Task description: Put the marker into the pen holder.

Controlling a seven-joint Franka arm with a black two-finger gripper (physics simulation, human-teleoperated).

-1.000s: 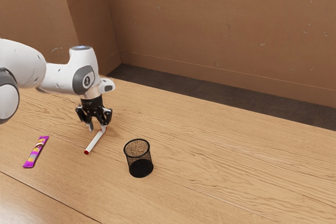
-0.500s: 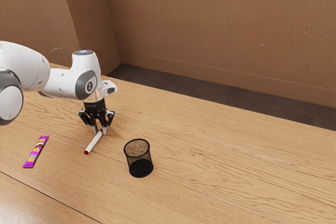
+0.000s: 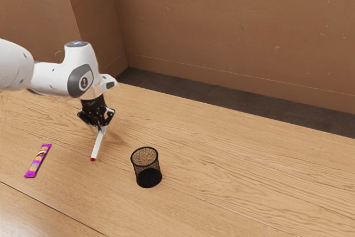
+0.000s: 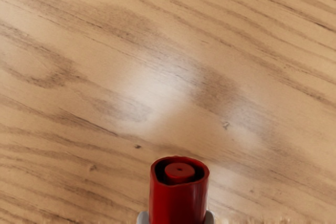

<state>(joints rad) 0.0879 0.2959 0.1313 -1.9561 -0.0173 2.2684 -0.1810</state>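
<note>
Fingers (image 3: 103,129) closed on marker (image 3: 96,147), gripping its upper end. Marker tilted, red lower end toward 6 o'clock in exterior view, outside pen holder (image 3: 147,166). Holder upright on desk (image 3: 249,181), marker's 4 o'clock; purple packet (image 3: 37,162) between 8 and 9.

Red-and-white marker (image 3: 97,146), black mesh holder (image 3: 148,173)
</note>
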